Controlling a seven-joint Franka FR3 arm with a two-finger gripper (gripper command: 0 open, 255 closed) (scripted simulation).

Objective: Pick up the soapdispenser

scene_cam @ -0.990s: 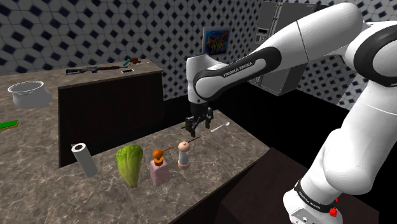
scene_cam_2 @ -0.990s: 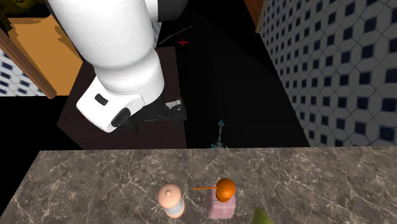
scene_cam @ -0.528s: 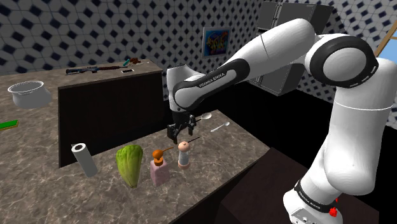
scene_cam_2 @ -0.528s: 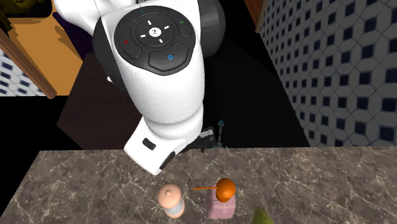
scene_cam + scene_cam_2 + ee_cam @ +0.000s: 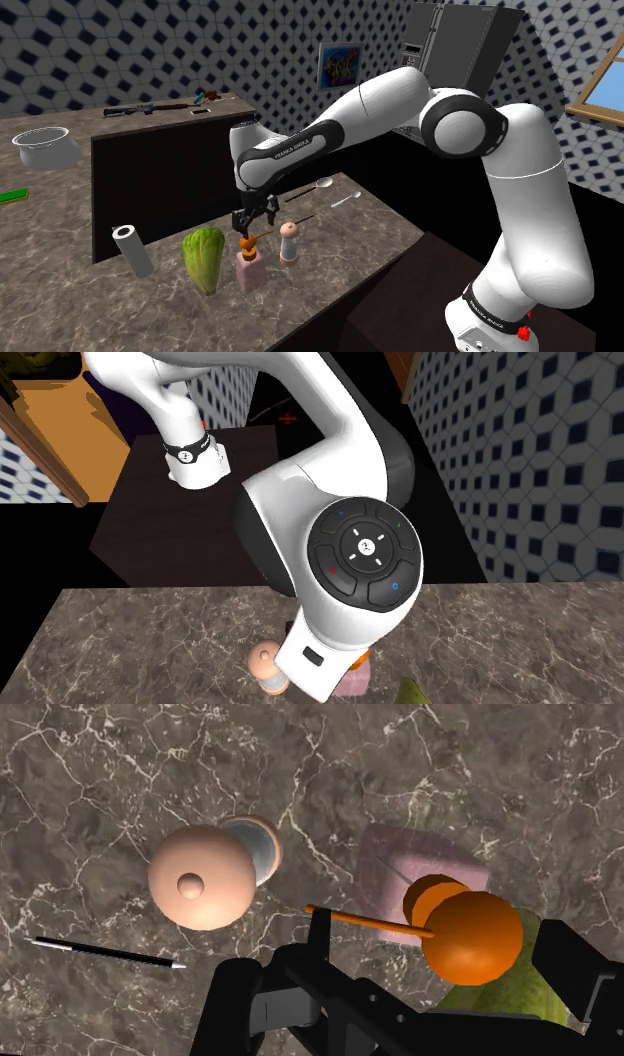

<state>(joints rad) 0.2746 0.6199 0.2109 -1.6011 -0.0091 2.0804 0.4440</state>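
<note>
- Dark marbled surface (image 5: 340, 250) carries a pink soap dispenser (image 5: 250, 268) with an orange pump (image 5: 247, 241), between a green lettuce (image 5: 204, 260) and a peach-topped shaker (image 5: 289, 243).
- Black jaws hover just above the pump, spread wide to either side of it, holding nothing.

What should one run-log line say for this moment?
phase: pre-grasp | gripper: open, above soap dispenser | soap dispenser: upright on marbled counter, not held | beside it: lettuce
</note>
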